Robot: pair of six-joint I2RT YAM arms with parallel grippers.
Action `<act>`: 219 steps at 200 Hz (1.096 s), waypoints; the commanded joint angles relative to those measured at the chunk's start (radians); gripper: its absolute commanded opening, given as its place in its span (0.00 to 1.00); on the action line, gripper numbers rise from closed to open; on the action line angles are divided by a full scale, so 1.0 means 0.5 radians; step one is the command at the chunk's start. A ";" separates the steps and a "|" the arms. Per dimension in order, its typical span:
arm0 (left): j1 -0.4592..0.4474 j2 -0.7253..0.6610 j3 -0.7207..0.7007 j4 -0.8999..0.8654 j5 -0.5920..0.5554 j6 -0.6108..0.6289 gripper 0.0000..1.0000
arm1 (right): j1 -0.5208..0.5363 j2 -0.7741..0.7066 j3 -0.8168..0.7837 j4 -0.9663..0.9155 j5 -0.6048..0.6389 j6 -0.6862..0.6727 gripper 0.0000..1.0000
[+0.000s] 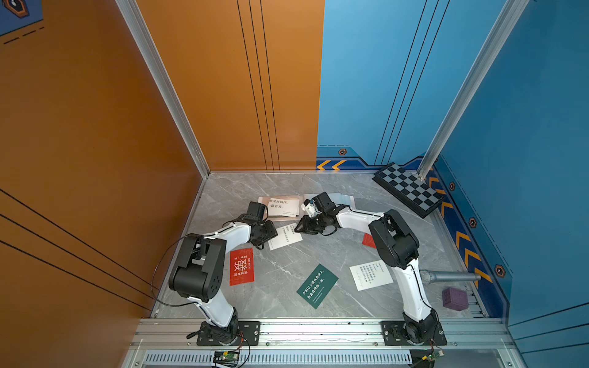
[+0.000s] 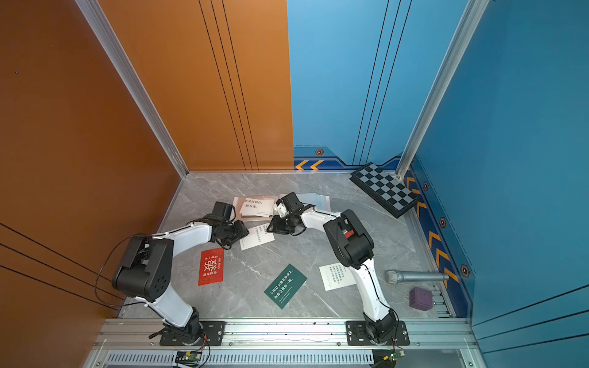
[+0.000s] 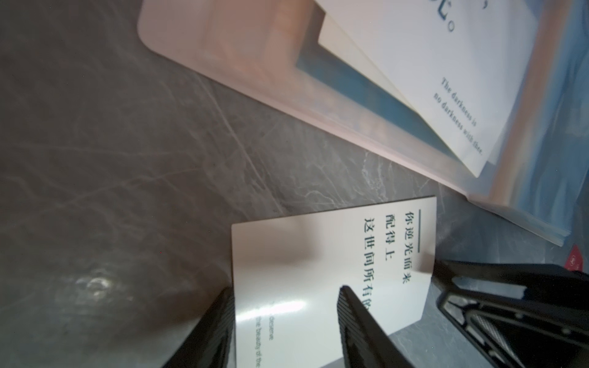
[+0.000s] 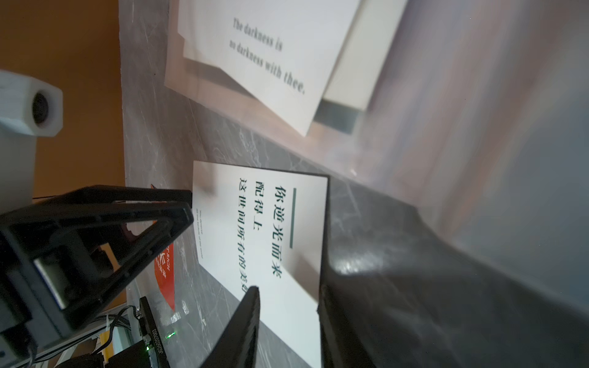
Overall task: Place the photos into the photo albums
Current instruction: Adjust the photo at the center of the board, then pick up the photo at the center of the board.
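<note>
Album lies open at the upper centre of the desk, pink half to the left and bluish sleeve pages to the right. The first white card rests skewed on the pink half; I cannot tell whether it is inside a sleeve.

The second white card lies flat on the desk just below the album, between the two claws.
- Left claw: at the card's left end, jaws roughly half apart. One finger runs along the card's edge and the other sits over its printed face. Nothing is clamped, and contact is unclear.
- Right claw: at the card's right end, jaws narrower with a gap showing and the card seen through it. It holds nothing.

Loose cards on the desk:
- Red card, left of centre.
- Green card, lower centre, tilted.
- Third white card, lower right.
- Other red card, mostly hidden under the right arm.

Also present: checkered board at upper right, and microphone and purple cube along the right edge.
</note>
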 commanded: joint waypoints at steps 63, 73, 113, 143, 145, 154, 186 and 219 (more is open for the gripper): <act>-0.221 0.146 -0.004 -0.130 0.035 -0.033 0.54 | -0.064 -0.447 -0.542 -0.036 0.009 0.015 0.34; -0.228 0.111 -0.014 -0.130 0.037 -0.042 0.54 | -0.096 -0.477 -0.574 -0.020 0.019 0.027 0.34; -0.220 -0.089 -0.049 -0.158 0.015 0.012 0.54 | -0.146 -0.535 -0.613 -0.006 -0.023 0.060 0.34; -0.151 -0.218 -0.099 -0.176 0.080 0.090 0.54 | -0.147 -0.545 -0.643 0.013 -0.032 0.110 0.34; -0.148 -0.226 -0.104 -0.176 0.086 0.098 0.54 | -0.146 -0.545 -0.645 0.018 -0.031 0.117 0.34; -0.130 -0.270 -0.126 -0.177 0.098 0.145 0.54 | -0.146 -0.542 -0.667 0.060 -0.035 0.156 0.34; -0.049 -0.396 -0.202 -0.176 0.179 0.288 0.55 | -0.148 -0.527 -0.813 0.375 -0.086 0.418 0.34; 0.036 -0.409 -0.265 -0.104 0.325 0.312 0.54 | -0.146 -0.520 -0.956 0.697 -0.078 0.644 0.33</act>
